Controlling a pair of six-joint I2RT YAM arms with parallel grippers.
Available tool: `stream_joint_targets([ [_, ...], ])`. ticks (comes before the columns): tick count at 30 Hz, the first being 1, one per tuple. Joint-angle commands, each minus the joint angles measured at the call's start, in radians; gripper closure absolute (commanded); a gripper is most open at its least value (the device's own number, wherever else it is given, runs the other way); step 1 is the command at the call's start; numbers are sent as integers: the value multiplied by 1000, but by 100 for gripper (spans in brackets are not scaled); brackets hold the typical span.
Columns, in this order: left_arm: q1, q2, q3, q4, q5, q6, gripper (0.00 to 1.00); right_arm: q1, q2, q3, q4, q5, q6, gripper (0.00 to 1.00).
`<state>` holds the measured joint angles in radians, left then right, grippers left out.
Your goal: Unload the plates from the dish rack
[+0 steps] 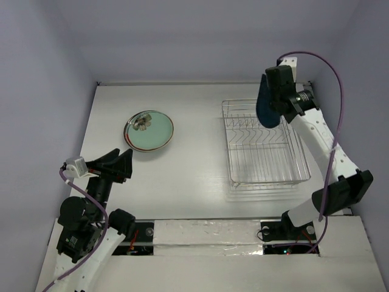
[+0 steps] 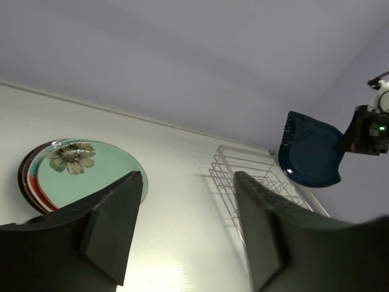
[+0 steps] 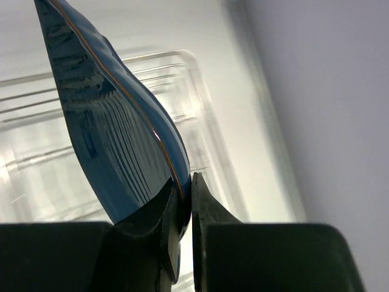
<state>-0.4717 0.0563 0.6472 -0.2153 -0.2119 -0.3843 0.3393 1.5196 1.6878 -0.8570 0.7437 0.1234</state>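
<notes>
Reaching high over the far end of the rack (image 1: 264, 146), the right arm is seen bent at the elbow, with its wrist turned to the left. The rim of the blue dish (image 1: 266, 112) is pinched between the narrowly set fingers of the right gripper (image 3: 185, 204). The dish is held on edge in the air, extending away from the fingertips and above the rack's wires. The left arm is folded low beside its base, and the left gripper (image 1: 121, 163) is pointed across the table (image 1: 194, 182), its fingers spread with nothing between them. A stack of plates (image 1: 149, 131) is lying flat on the table beyond the left fingertips, well apart from the rack. The pinch itself is shown only by the right wrist view, where the rim is caught between the two pads; from above it is hidden by the gripper body. Only in the left wrist view are the stack's layers made out: a mint plate with a flower on top, red and dark rims beneath, beyond the left finger, with the rack beyond the right one.
</notes>
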Motion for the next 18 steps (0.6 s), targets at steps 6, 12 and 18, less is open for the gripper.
stream_joint_targets([
  [6,-7,17,5,28,5,-5,18,248,-176,-173,191,-502,225,100],
  [12,-7,51,5,24,5,-10,1,372,-194,-433,446,-804,320,100],
  [18,-7,68,8,24,5,-11,1,472,-59,-560,610,-882,354,100],
])
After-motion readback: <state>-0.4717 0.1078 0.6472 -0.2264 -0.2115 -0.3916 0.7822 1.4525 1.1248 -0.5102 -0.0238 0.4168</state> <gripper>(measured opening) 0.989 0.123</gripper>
